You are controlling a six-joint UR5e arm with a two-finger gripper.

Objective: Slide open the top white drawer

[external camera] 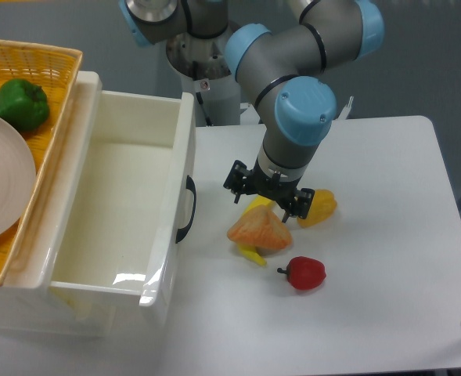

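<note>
Cream-white plastic, the top white drawer sits at the left, pulled well out over the tabletop with its bare inside showing, so I'd call the job basically done. Its curved black handle has nothing on it. The tool hangs to the right of it above the orange pepper, fingers spread, grasping nothing. Probably only backing away is left.
</note>
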